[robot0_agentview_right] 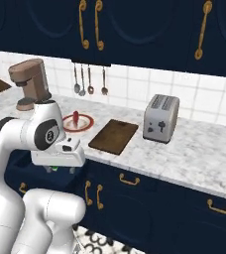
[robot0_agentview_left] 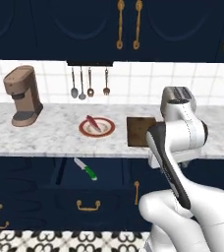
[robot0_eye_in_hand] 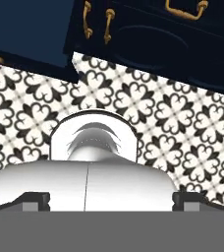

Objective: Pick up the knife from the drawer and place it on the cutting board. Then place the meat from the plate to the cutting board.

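Note:
The knife, with a green handle and a silver blade, lies in the open navy drawer, which has a curved gold handle on its front. On the counter above it, the red meat rests on the red-rimmed white plate. Just to the right lies the dark brown cutting board. My gripper hangs open and holds nothing. It points down in front of the counter edge, right of the drawer. In the hand view its fingertips stand wide apart over the patterned floor.
A brown coffee machine stands at the counter's left. A silver toaster sits right of the board. Utensils hang on the tiled wall. My own arm covers part of the board's right side in the left base view.

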